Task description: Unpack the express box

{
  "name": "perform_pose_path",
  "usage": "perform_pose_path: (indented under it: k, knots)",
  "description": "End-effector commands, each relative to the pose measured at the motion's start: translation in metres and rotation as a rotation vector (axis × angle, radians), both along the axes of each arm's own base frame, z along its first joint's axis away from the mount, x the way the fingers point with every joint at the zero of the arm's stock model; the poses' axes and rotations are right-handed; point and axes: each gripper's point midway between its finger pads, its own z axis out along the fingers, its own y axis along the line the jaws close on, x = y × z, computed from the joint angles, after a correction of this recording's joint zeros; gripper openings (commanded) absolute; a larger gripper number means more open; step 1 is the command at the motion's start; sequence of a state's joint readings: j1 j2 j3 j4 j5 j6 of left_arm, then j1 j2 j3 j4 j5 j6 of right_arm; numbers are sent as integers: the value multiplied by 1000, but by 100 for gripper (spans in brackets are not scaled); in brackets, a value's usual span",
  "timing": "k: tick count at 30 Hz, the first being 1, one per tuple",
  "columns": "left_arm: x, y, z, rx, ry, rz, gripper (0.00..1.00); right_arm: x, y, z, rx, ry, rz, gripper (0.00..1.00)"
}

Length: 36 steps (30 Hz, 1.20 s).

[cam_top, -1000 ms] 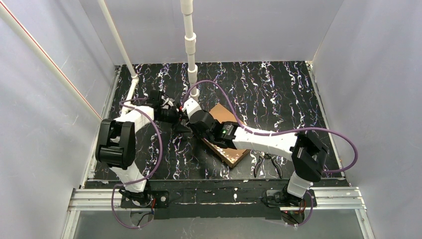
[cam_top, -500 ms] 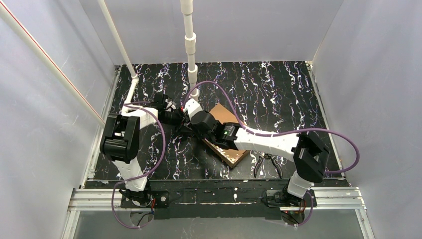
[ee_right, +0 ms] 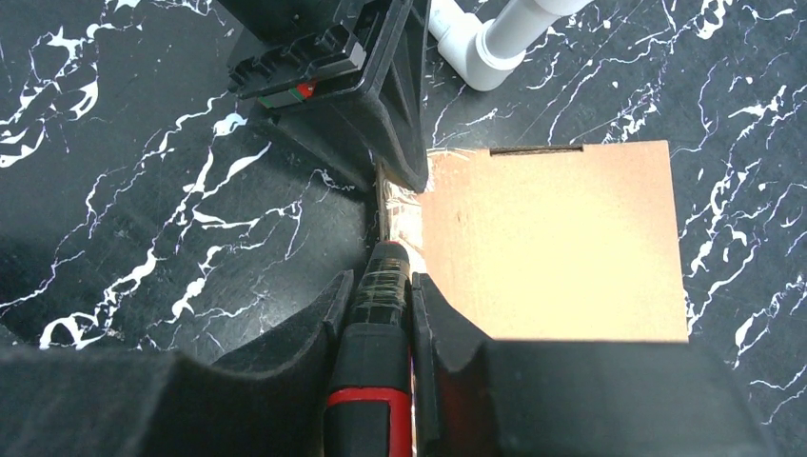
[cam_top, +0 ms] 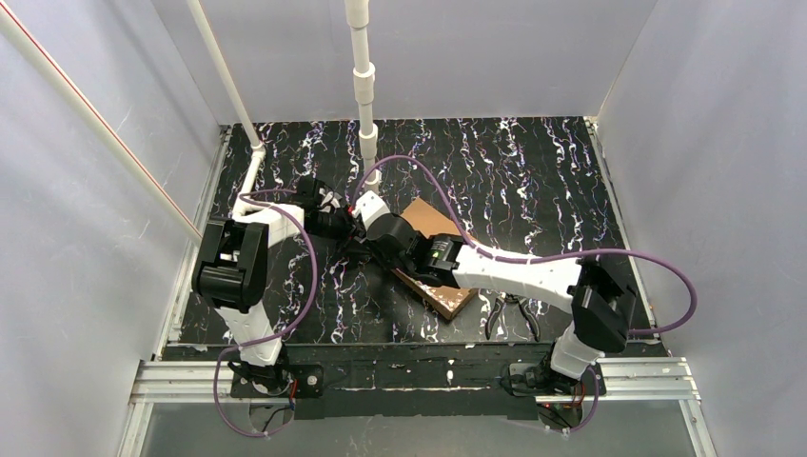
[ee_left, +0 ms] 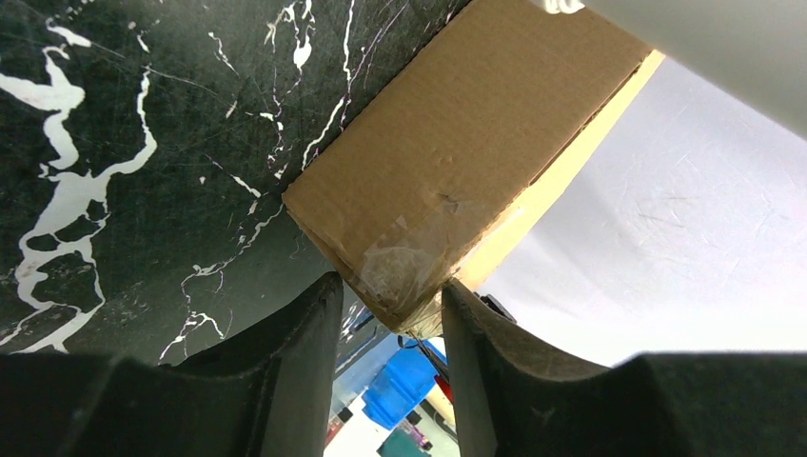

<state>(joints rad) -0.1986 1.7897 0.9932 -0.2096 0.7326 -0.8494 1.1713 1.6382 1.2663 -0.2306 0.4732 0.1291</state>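
Note:
The express box (cam_top: 430, 219) is a flat brown cardboard mailer lying at an angle mid-table, partly under my right arm. In the left wrist view its taped corner (ee_left: 409, 257) sits between my left fingers. My left gripper (cam_top: 350, 228) is closing on that corner (ee_left: 390, 314). My right gripper (cam_top: 373, 238) is shut on a black and red hand tool (ee_right: 376, 381). The tool's thin metal tip (ee_right: 381, 205) touches the taped left edge of the box (ee_right: 552, 238), right beside the left gripper's black body (ee_right: 352, 76).
A pair of pliers (cam_top: 511, 312) lies on the black marbled table near the right arm's base. A white pipe post (cam_top: 364, 86) stands at the back, with a pipe elbow (ee_right: 485, 43) close to the box. Grey walls enclose the table.
My left arm has lowered its gripper onto the box's left corner. My right arm has shifted slightly right with the tool.

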Motion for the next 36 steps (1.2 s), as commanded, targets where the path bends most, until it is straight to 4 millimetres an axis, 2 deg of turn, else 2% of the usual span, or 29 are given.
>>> perform_pose_path:
  k: [1, 11, 15, 22, 25, 28, 29, 32, 36]
  knots:
    - [3, 28, -33, 197, 19, 51, 39, -10, -18, 19, -14, -1, -2, 1]
    - [13, 34, -32, 251, -5, 19, 38, -23, -33, 13, -38, 13, 53, 1]
    - [15, 36, -29, 251, -12, 8, 38, -28, -42, 3, -63, 27, 61, 1]
    - [20, 42, -22, 264, -28, -29, 38, -36, -50, 3, -53, 45, 71, 1]
    - [12, 39, -6, 222, -52, -61, 49, -31, -45, 7, -26, 29, 53, 1]
    - [-1, 42, 20, 207, -113, -61, 66, -24, -36, 18, 31, 1, 28, 1]
    - [-7, 42, 28, 201, -117, -64, 68, -22, -34, 20, 44, -6, 21, 1]
    - [-22, 30, 45, 99, -82, -37, 71, -19, -28, 21, 67, -14, 14, 1]
    - [-30, 2, 59, -43, -62, 21, 71, -18, -23, 21, 76, -20, 22, 1]
